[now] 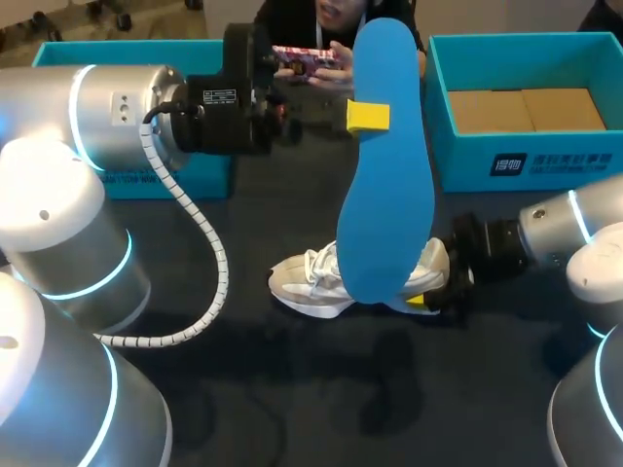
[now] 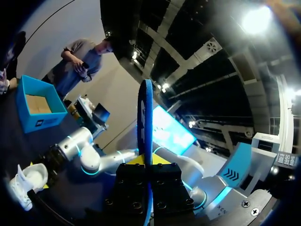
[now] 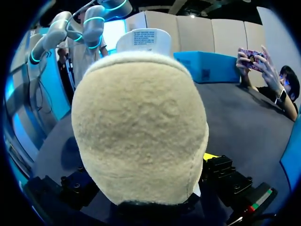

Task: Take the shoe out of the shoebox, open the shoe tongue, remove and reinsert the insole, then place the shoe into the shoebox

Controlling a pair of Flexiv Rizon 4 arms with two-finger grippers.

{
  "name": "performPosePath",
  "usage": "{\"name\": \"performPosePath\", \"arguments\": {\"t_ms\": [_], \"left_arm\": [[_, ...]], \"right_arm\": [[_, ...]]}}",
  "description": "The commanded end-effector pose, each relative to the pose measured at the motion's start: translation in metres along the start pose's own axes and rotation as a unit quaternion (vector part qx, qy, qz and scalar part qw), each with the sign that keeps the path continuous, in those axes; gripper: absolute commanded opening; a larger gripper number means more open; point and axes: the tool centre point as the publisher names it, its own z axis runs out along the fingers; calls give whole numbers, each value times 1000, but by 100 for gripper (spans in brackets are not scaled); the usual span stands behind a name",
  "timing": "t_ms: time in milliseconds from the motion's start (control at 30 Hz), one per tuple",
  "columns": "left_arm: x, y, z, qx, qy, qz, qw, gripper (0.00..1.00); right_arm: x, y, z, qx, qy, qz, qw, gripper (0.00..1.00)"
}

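Overhead only, insole (image 1: 384, 175) broadside above shoe (image 1: 311, 282); edge-on from left wrist.

A robot lab or demonstration stand: silver left arm (image 1: 58, 126) and right arm (image 1: 574, 229), ringed in glowing blue, flank a dark counter (image 1: 292, 389) bearing a teal cardboard left shoebox (image 1: 127, 51) and right shoebox (image 1: 545, 161) at its far edge

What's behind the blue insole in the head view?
The white shoe on the table: its laced front shows at one side, its heel end at the other. The blue insole covers the shoe's middle, so its opening and tongue cannot be seen.
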Motion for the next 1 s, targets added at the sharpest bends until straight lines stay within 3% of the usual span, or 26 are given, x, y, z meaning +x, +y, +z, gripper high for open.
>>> {"name": "performPosePath", "arguments": {"t_ms": [33,1000], "left_arm": [[0,1,-1,1,0,0,1000,0],[0,1,-1,1,0,0,1000,0]], "right_arm": [[2,8,-6,18,0,4,1000,100],[5,15,-6,81,-7,-4,997,100]]}}
